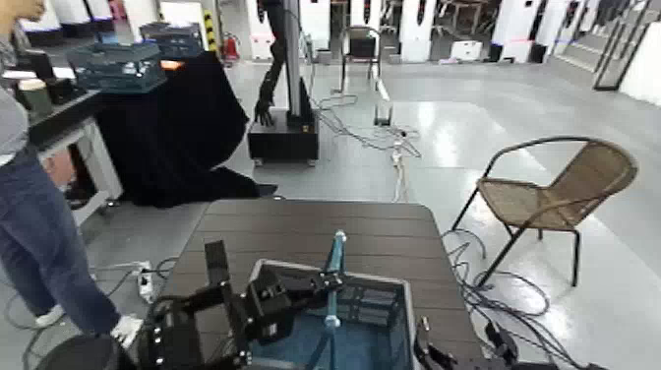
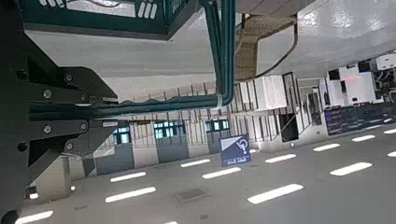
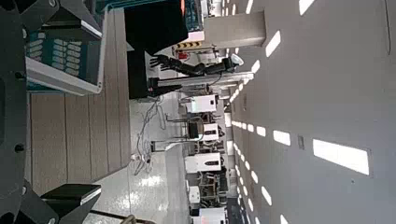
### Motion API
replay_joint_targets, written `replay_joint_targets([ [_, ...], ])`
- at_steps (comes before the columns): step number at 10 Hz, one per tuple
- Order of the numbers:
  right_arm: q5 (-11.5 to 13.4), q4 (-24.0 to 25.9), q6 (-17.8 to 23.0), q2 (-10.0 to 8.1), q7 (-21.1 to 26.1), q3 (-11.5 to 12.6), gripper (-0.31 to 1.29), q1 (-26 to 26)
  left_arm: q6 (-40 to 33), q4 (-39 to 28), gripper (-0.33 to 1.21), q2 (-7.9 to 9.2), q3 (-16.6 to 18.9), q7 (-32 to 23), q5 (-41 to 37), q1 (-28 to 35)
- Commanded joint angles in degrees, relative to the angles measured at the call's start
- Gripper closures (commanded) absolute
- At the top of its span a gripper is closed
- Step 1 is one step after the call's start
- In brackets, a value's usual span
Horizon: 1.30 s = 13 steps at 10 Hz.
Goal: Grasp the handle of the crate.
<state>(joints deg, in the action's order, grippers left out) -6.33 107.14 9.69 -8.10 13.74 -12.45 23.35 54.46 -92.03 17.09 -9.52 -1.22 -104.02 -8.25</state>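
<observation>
The grey-rimmed crate [image 1: 393, 286] with a teal inside stands at the near edge of the dark table [image 1: 295, 228]. Its slim teal handle [image 1: 337, 254] stands raised over the crate's middle. My left gripper [image 1: 332, 284] reaches in from the left and is shut on the handle. In the left wrist view the fingers [image 2: 140, 103] run up to the teal handle [image 2: 222, 47], with the crate [image 2: 93, 17] beyond. My right gripper [image 1: 425, 346] rests low at the crate's right corner, apart from it, open. The right wrist view shows the table top between its spread fingers, with the crate beside one of them.
A person [image 1: 39, 226] stands at the table's left. Behind are a black-draped table [image 1: 177, 128] with dark lattice crates [image 1: 118, 64] and another robot on a base [image 1: 283, 108]. A wicker chair [image 1: 561, 197] stands right, and cables [image 1: 393, 138] lie on the floor.
</observation>
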Motion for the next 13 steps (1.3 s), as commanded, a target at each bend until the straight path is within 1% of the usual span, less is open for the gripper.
replay_joint_targets([
  [1, 0.2, 0.0, 0.2, 0.01, 0.2, 0.1, 0.15, 0.1, -0.1, -2.2, 1.19, -1.45, 0.7, -1.9, -2.3, 3.3],
  [4, 0.8, 0.1, 0.9, 0.37, 0.5, 0.3, 0.15, 0.6, -0.3, -5.0, 1.19, -3.56, 3.3, -3.3, -3.9, 7.3],
  [5, 1.2, 0.2, 1.0, 0.45, 0.4, 0.4, 0.15, 0.6, -0.5, -5.7, 1.19, -3.91, 3.6, -3.6, -4.4, 8.3],
  [10, 1.5, 0.3, 0.3, 0.54, 0.5, 0.2, 0.15, 0.5, -0.2, -6.0, 1.19, -4.26, 3.4, -3.7, -6.1, 9.7],
  [13, 1.1, 0.2, -0.4, 0.45, 0.5, 0.2, 0.15, 0.5, -0.3, -5.9, 1.19, -4.52, 3.4, -3.4, -6.5, 10.0],
])
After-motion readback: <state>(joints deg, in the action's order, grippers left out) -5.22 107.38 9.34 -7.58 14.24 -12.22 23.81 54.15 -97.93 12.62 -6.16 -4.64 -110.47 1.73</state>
